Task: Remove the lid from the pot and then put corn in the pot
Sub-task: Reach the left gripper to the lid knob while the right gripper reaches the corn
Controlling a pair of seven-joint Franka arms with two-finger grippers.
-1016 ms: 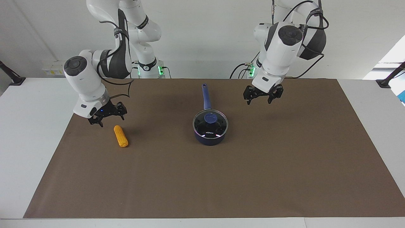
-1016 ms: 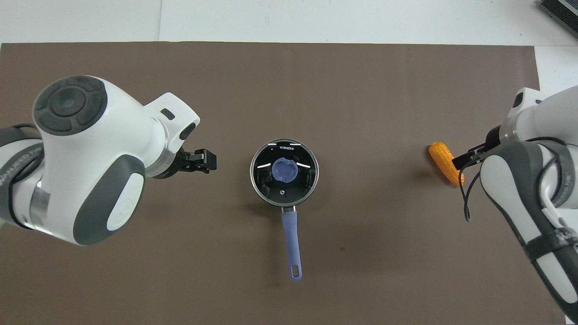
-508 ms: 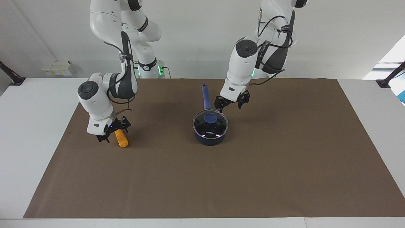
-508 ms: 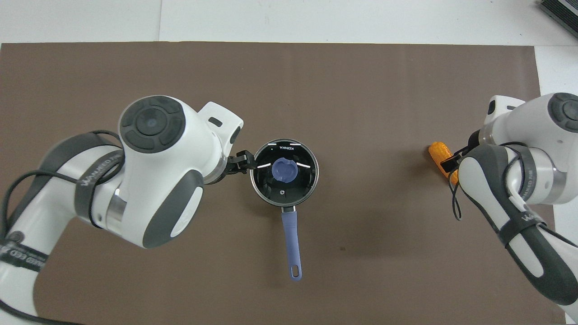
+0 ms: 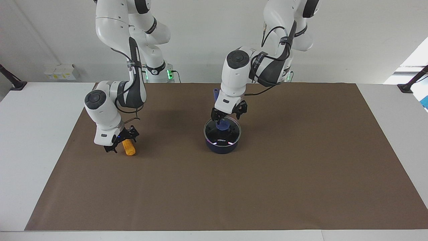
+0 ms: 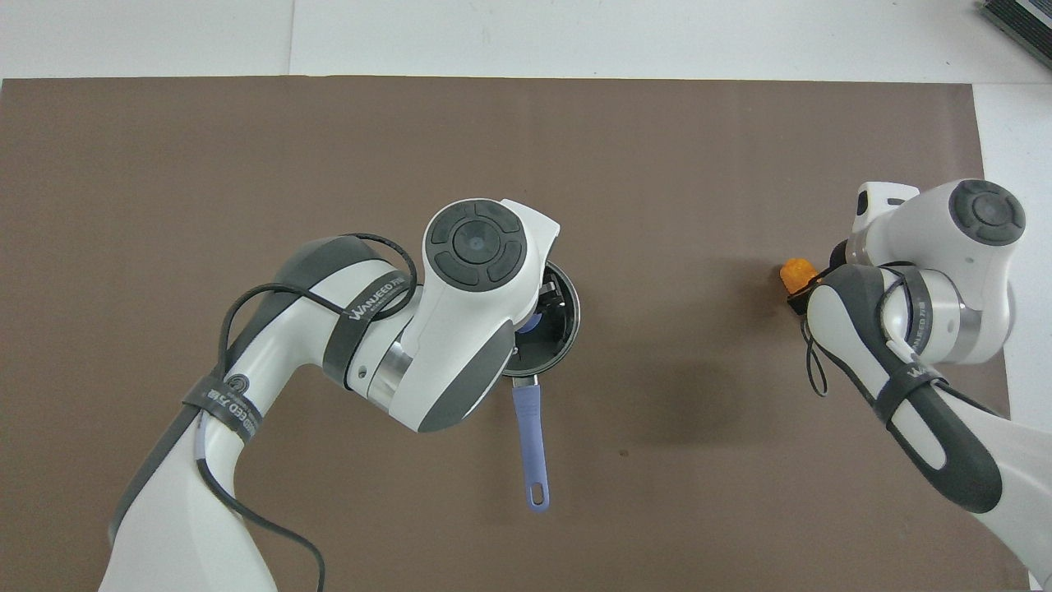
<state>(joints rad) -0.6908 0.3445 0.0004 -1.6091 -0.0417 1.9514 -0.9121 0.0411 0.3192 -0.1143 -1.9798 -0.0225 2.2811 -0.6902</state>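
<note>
1. Pot [image 5: 222,148] sits in the middle of the frame in the facing view. The lid [image 5: 231,134] is on it and its handle [image 6: 530,444] runs down toward the bottom edge in the overhead view.
2. Left end effector [image 5: 227,118] hangs just above the lid's blue knob [image 5: 222,126], jaws spread to either side of it. No contact with the knob is visible.
3. Corn [image 5: 129,148] lies on the brown mat [image 5: 267,187], at mid-height of the facing frame toward the right arm's end and well apart from the pot.
4. Right end effector [image 5: 121,142] is down at the cob's upper end. It has not yet closed on the cob.
5. Step in hand, as I judge it, is grasping the knob to lift the lid.
6. To do it well:
   - Centre the jaws on the knob before lowering.
   - Descend until the tips sit below the knob's widest part, then close squarely.
7. Lift straight up so the rim does not drag the pot sideways.
8. Risk: the glass disc may swing if it is pinched off-centre.
9. The corn should only come across once the lid is well away from the opening.
</note>
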